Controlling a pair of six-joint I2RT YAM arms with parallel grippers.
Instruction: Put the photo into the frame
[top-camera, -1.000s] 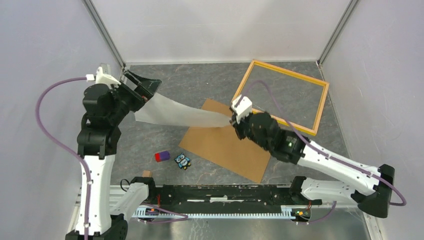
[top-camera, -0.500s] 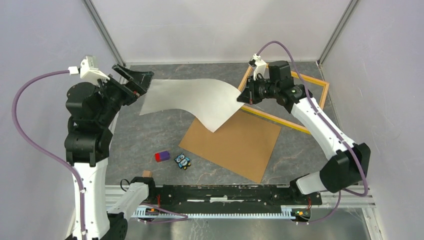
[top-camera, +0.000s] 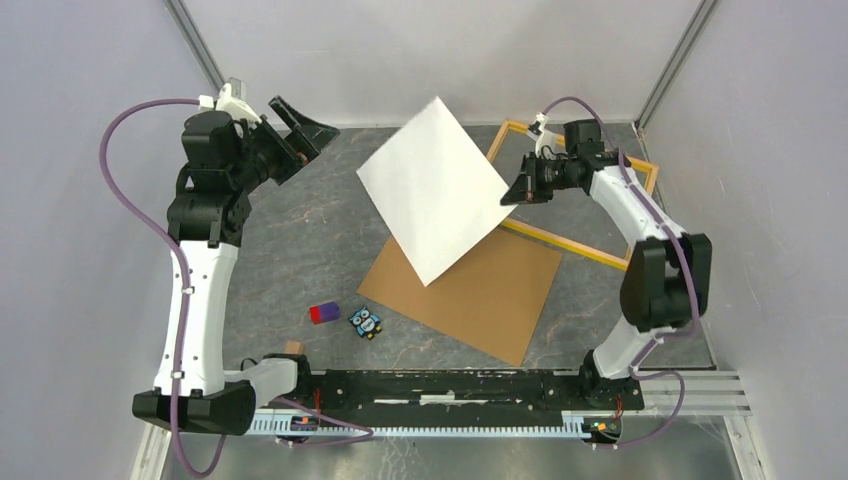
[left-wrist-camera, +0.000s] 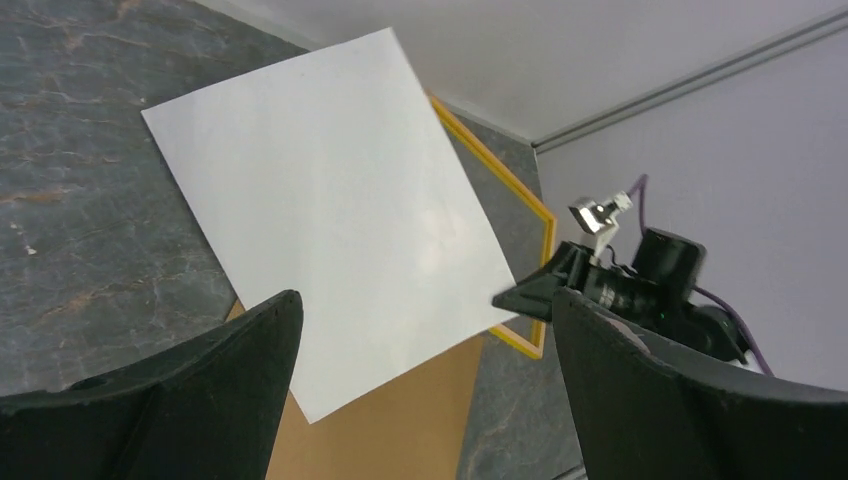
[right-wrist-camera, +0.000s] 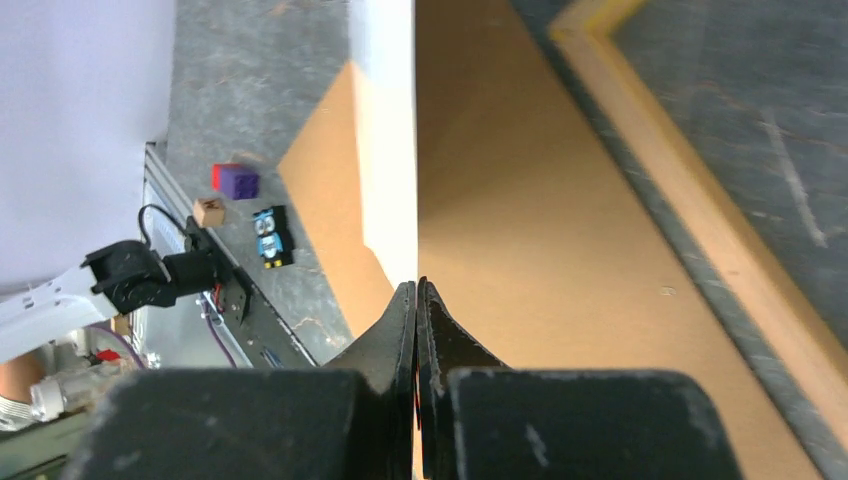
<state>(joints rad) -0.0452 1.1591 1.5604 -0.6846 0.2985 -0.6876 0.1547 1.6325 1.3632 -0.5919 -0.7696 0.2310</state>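
We see the right gripper (top-camera: 512, 190) pinched shut on the right-hand corner of the large thin rectangular photo (top-camera: 430, 180). The photo hangs tilted in the air at upper centre of the top view, its plain white back towards the camera. Its lower corner overhangs the brown hardboard panel (top-camera: 490, 290) lying on the grey table (top-camera: 300, 250). The thin yellow-orange wooden picture frame (top-camera: 575, 249) lies flat in the upper right, partly behind the photo. The left gripper (top-camera: 293, 143), upper left, stands wide and empty, apart from the photo.
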